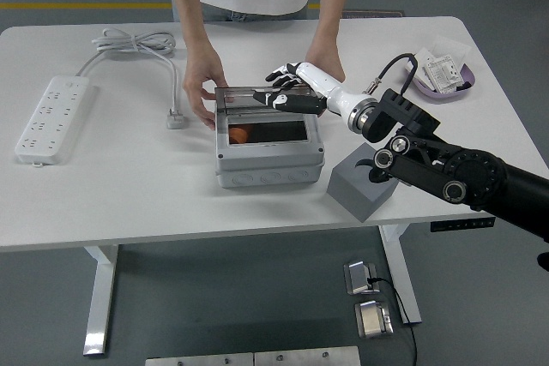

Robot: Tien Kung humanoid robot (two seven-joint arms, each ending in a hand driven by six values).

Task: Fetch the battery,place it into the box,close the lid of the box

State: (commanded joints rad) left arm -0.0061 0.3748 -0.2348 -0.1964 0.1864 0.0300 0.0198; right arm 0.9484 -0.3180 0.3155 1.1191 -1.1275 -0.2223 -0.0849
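Note:
A grey plastic box (269, 159) stands mid-table with its clear hinged lid (257, 98) partly tilted but still up behind the opening. An orange battery (240, 135) lies inside at the left. My right hand (290, 90), white with black fingertips, rests open on top of the lid and presses it down. A person's hands (202, 83) steady the box at its back left and back right. My left arm is out of view.
A grey foam block (363, 186) with a round hole sits right of the box, under my right forearm. A white power strip (51, 117) and its cord (141, 45) lie at the left. A purple tray (442, 79) with packets is at the right.

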